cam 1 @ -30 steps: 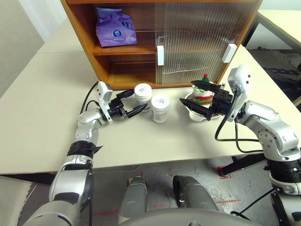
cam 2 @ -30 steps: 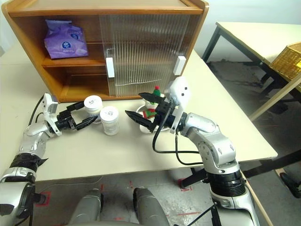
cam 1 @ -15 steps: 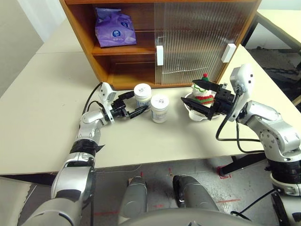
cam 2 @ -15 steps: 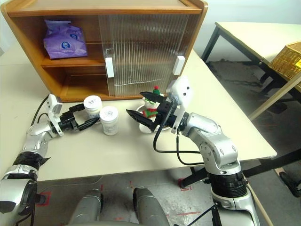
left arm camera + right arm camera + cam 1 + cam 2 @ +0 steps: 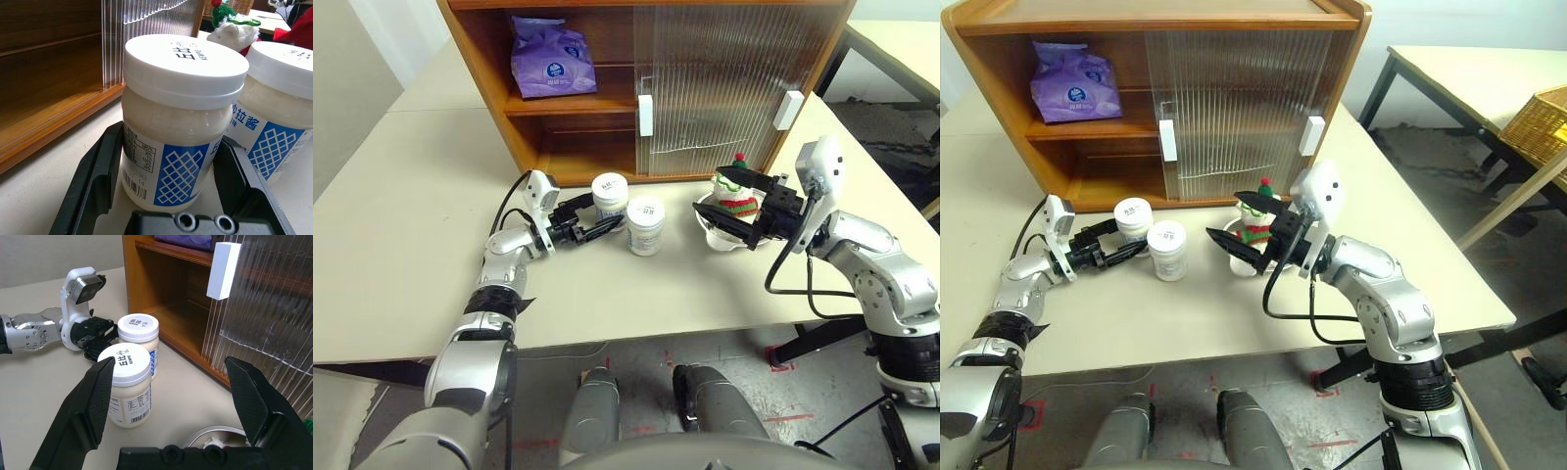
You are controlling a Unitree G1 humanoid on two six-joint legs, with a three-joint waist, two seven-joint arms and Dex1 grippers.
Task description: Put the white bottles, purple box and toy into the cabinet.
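Pincer on the left (image 5: 590, 217) straddles a white bottle (image 5: 610, 198)

Its fingers (image 5: 98, 171) flank the jar, gaps showing; purple box (image 5: 553, 55) shelved at eleven o'clock; right pincer (image 5: 734, 203) gapes empty over toy (image 5: 737, 191).

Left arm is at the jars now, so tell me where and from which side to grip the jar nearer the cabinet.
Grip the rear white jar across its round body, below the wide lid, coming in level from the robot's left, as the left gripper does. It stands upright, the second jar crowds its right side, and the fingers already flank its label.
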